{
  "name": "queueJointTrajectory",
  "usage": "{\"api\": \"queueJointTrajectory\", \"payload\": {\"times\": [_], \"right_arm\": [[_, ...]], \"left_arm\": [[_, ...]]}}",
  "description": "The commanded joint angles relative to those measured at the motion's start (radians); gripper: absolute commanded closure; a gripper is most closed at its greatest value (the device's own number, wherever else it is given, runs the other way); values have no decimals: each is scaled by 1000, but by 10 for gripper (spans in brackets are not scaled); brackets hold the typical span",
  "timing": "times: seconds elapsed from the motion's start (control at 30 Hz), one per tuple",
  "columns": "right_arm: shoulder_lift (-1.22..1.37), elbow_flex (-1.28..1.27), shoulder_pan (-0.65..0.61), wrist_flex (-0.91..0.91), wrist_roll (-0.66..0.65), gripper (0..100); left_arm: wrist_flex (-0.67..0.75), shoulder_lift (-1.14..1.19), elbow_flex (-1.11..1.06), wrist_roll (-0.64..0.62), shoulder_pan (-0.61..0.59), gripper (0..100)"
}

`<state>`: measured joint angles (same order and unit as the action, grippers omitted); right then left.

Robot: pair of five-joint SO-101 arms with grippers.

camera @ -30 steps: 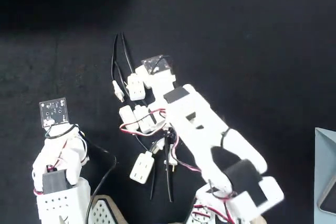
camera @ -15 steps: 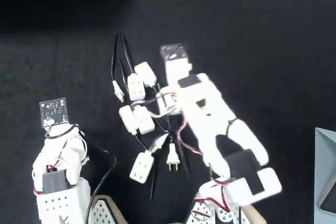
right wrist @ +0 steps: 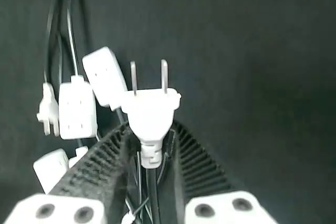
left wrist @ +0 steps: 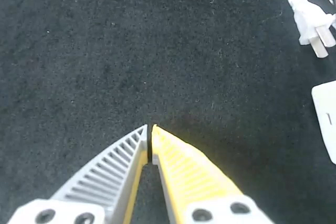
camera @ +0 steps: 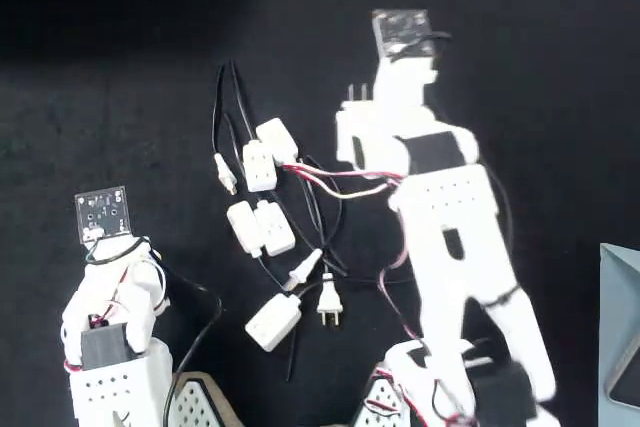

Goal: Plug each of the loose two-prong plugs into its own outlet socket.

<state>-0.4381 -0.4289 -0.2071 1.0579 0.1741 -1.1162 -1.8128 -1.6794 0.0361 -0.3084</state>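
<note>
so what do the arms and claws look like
Both arms are white printed shells with black motor blocks. The left arm trails a black cable and carries a small black board; the left claw has one grey and one yellow ribbed finger. The right arm has looping red and white wires; the right claw is black and ribbed.

No readable text, numbers or signs in any view. The board (camera: pixel 102 214) on my left wrist carries a few small marks, too tiny to make out. The plug (right wrist: pixel 149 111) I hold shows plain white plastic, nothing legible on it.
</note>
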Motion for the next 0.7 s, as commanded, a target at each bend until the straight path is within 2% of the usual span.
{"api": "queueJointTrajectory", "payload": {"times": [0.0, 0.33, 0.43, 0.57, 0.67], "right_arm": [[-94, 58, 28, -5, 74, 983], [-139, -65, 66, -14, 261, 979], [-162, -91, 132, -14, 296, 901], [-193, -133, 219, 5, 275, 759], [-214, -147, 247, 91, 140, 707]], "left_arm": [[20, -8, -4, 0, -5, 970], [20, -8, -4, 0, -5, 970], [20, -8, -4, 0, -5, 970], [20, -8, -4, 0, -5, 970], [20, -8, -4, 0, -5, 970]]}}
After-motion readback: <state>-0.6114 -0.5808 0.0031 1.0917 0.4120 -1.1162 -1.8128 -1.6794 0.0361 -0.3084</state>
